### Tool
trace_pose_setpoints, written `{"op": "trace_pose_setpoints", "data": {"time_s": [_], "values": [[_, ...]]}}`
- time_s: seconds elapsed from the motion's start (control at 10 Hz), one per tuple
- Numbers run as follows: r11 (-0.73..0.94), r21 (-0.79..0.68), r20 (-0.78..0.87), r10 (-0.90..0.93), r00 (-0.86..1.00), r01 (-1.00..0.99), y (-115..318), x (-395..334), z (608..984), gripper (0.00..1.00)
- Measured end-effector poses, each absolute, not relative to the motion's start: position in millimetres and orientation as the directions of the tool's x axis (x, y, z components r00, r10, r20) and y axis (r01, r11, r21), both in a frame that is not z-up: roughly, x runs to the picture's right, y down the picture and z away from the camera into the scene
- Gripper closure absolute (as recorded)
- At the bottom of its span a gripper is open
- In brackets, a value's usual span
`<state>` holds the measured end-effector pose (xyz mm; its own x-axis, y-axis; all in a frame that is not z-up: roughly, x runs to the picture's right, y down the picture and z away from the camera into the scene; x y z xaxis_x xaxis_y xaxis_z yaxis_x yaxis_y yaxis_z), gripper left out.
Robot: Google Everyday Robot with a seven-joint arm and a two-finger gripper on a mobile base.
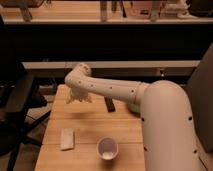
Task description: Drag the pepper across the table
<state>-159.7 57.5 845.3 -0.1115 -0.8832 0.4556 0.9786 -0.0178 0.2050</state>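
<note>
Gripper (79,96) hangs over the table's (95,125) far left; pepper hidden, probably light, smooth, roll-prone, so best pushed low from one side.

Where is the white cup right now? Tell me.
In the camera view, the white cup stands near the front edge of the table, right of a small pale flat object; the gripper is over the far left part.
</note>
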Motion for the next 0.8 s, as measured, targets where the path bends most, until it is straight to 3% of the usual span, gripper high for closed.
{"op": "trace_pose_setpoints", "data": {"time_s": [0.8], "values": [[-0.11, 0.271, 0.348, -0.915, -0.204, 0.956, -7, -161, 908, 0.2]]}}
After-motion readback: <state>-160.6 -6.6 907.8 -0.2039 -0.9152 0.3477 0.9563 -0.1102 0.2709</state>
